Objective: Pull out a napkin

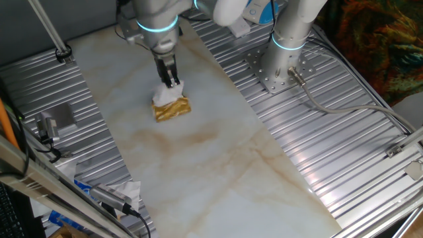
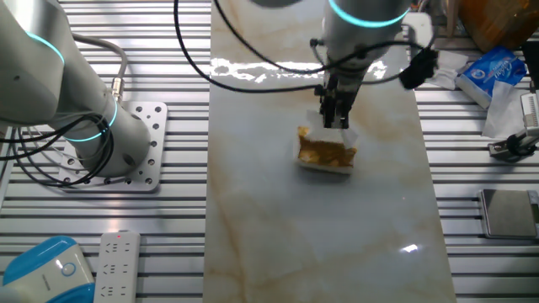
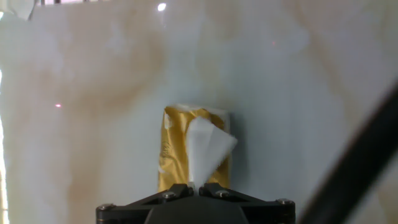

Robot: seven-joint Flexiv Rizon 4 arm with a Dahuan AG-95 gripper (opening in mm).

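Note:
A shiny gold packet [image 1: 173, 110] lies on the marble tabletop; it also shows in the other fixed view [image 2: 327, 152] and in the hand view [image 3: 177, 149]. A white napkin [image 3: 207, 146] stands up out of the packet's top as a stretched pointed sheet, seen too in one fixed view [image 1: 168, 94] and the other fixed view [image 2: 345, 133]. My gripper [image 1: 171, 80] hangs just above the packet, also in the other fixed view [image 2: 335, 118] and the hand view [image 3: 196, 186]. Its jaws are shut on the napkin's upper end.
A second robot arm's base [image 1: 281, 66] is bolted to the ribbed metal at the right, with a cable trailing off. A white paper wad with blue items [image 1: 109, 193] lies at the lower left. A power strip [image 2: 115, 265] and a blue tissue pack [image 2: 493, 69] sit off the marble.

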